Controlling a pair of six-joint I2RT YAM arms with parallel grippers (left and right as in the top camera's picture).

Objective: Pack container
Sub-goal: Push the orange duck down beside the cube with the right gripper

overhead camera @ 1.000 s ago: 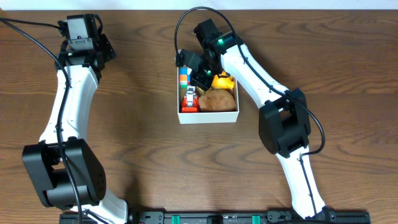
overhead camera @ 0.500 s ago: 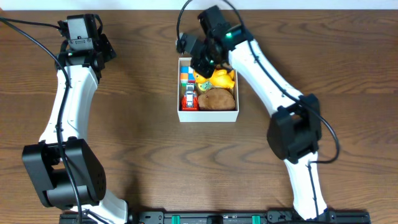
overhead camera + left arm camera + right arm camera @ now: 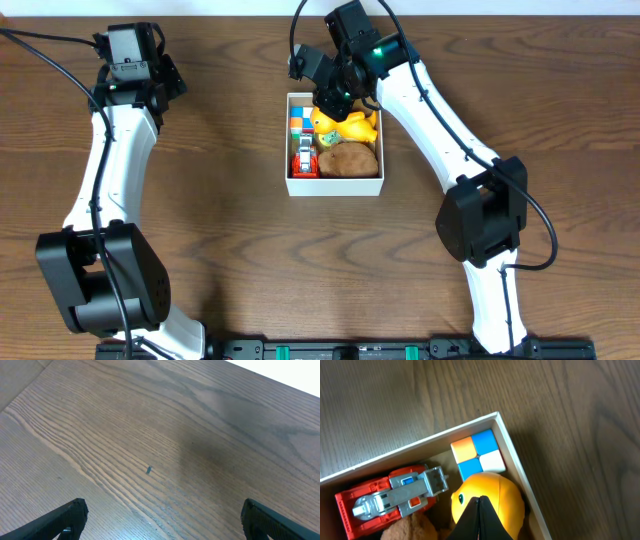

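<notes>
My right pincer [image 3: 479,506] is pressed together into one black point with nothing between the jaws. It hangs over the yellow rubber duck [image 3: 492,497], and I cannot tell whether the tip touches it. The duck sits in the far right part of the small square white container [image 3: 335,187]. Just beside the duck, in the far left corner, is a cube of orange, blue and white squares [image 3: 477,452]. A red and grey toy truck [image 3: 395,497] lies along the left wall. A brown fuzzy lump [image 3: 348,160] fills the near right part, though the wrist view cuts it off at the bottom edge. From overhead, my right arm hides the container's far rim and part of the duck. The container rests on the dark wooden table [image 3: 200,435], toward the far edge. My left pincer [image 3: 162,517] is well apart, spread wide over bare wood, with only its two fingertips showing.
</notes>
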